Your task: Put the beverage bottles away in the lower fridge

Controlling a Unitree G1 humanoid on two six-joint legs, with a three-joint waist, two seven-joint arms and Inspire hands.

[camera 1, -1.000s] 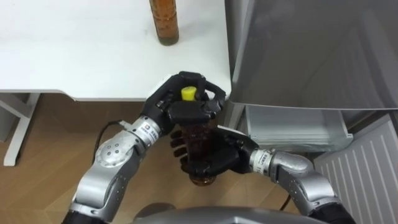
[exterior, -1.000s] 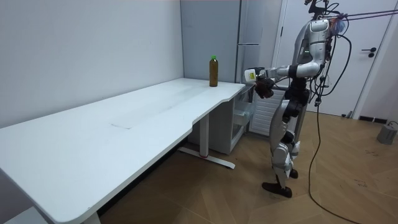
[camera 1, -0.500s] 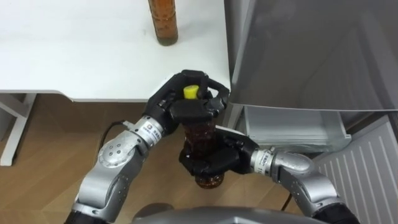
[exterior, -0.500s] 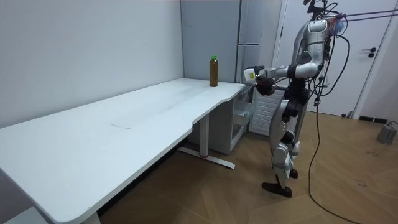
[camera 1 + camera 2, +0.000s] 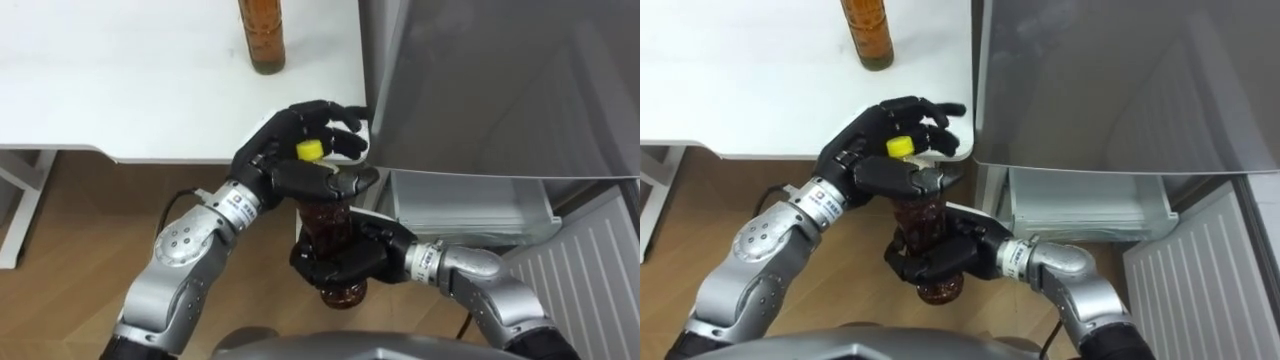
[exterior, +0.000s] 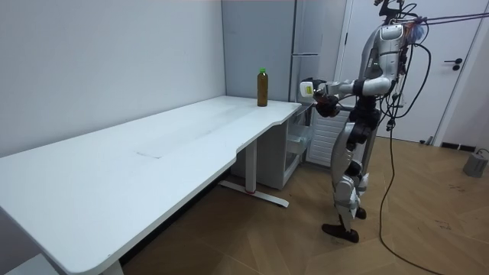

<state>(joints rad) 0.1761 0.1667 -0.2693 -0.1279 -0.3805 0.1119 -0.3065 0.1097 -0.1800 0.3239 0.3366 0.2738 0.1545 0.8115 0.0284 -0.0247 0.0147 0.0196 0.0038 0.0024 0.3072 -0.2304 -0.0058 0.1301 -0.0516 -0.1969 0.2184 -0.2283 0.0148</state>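
Dark-brown drink bottle [image 5: 326,222] with a small yellow screw cap [image 5: 310,150] was upright in mid-air, between the table corner and the fridge front. The robot's right hand [image 5: 340,262] was wrapped round its lower body, fingers curled tight; that hand seemed to carry the weight. The left hand [image 5: 272,168] was at the top: thumb across the neck just under the cap, fingers arched loosely above it, apart rather than clamped.

The bottle looked full, so judged fairly heavy for its size. Wall probably stiff and smooth, likely slippery. The narrow neck would be a poor hold. Best grip judged mid-body, as the right hand had it.

A second amber bottle [image 5: 262,35] stood on the flat white table [image 5: 120,90], near its corner. The tall grey fridge [image 5: 500,80] was just beside. Its lower compartment was open, with the pale plastic drawer [image 5: 470,205] showing and the ribbed white door [image 5: 600,270] swung out to the robot's right.
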